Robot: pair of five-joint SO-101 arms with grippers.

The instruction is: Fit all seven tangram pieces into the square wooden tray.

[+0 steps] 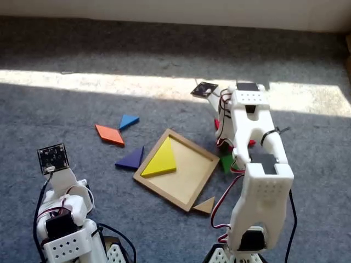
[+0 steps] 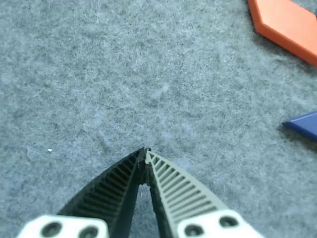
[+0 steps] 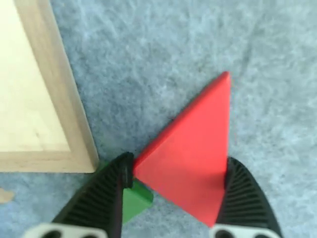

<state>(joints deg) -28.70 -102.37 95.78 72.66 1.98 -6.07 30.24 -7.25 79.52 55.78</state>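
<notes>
Underfoot for both arms lay a grey carpet (image 1: 66,109), crossed on its far side by a bright band of sunlight (image 1: 109,83), with a pale wall (image 1: 164,11) along the far edge.

Your square wooden tray (image 1: 192,164) sat mid-scene, turned corner-on, and its rim (image 3: 59,99) ran close by the right gripper (image 3: 178,166). One large yellow triangle (image 1: 162,160) lay inside it, against the left side.

Left of the tray, an orange parallelogram (image 1: 109,135) lay farthest out, a small light-blue triangle (image 1: 128,121) just beyond it, and a dark blue triangle (image 1: 132,159) just beside the tray's left edge. A plain tan wooden triangle (image 1: 205,206) touched the tray's near corner.

Your right gripper was clamped on a red triangle (image 3: 190,153), a finger pressed to each side, just right of the tray. A green piece (image 3: 132,198) lay beside one finger, near the tray's corner. From above, the right arm (image 1: 255,164) covered most of the red triangle and part of the green piece.

Your left gripper (image 2: 146,153) had its fingers together over bare carpet at near left, well apart from the orange parallelogram.
</notes>
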